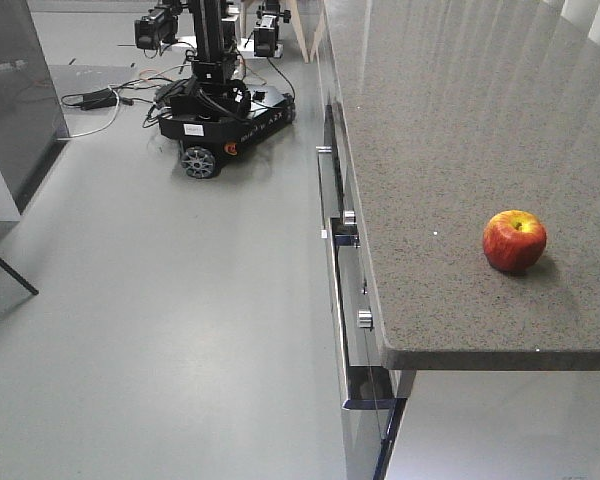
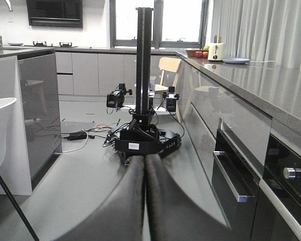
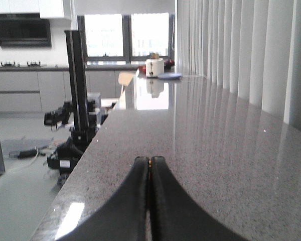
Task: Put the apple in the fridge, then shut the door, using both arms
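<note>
A polished, grey speckled stone counter (image 1: 430,150) bears the round, glossy red-and-yellow apple (image 1: 514,240) near one straight edge. The left gripper (image 2: 144,161) and right gripper (image 3: 150,160) show smooth black curved fingers pressed together, grasping nothing.

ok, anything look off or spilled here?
Nothing spilled or damaged. The apple sits intact on the counter. The only untidy bit is the loose cables trailing on the floor beside the wheeled robot.

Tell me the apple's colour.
The apple is red, yellow near its top; best in the exterior front-facing view.
</note>
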Tool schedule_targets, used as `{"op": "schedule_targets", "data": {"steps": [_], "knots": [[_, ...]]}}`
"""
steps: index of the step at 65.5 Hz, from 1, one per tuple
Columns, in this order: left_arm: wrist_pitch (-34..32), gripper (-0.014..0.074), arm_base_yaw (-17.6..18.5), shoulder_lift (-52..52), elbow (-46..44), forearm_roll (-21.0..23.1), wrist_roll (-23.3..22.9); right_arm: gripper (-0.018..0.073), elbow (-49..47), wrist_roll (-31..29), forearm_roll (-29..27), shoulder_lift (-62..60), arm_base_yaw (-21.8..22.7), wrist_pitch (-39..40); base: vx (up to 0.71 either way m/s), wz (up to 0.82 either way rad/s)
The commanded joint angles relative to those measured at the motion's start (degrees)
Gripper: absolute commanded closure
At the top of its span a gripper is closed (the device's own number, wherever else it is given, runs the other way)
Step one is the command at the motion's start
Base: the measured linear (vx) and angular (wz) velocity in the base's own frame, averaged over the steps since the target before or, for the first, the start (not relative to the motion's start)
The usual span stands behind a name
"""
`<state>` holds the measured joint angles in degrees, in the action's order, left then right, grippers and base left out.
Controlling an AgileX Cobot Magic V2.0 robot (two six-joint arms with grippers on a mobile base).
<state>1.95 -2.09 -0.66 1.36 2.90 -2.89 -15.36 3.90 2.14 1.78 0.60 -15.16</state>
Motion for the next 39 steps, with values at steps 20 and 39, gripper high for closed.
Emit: {"op": "schedule_targets", "data": {"steps": [20,39], "knots": [[-4.26,0.0602,-0.15,-0.89,1.71,0.08,-0.42,0.0534,-21.07,-1.02,-1.16,16.6,-0.12,-23.12,0.0,0.0],[-4.26,0.0602,-0.15,-0.89,1.71,0.08,-0.42,0.0192,-27.13,-7.89,-6.03,26.76,-0.12,-30.91,0.0,0.0]]}}
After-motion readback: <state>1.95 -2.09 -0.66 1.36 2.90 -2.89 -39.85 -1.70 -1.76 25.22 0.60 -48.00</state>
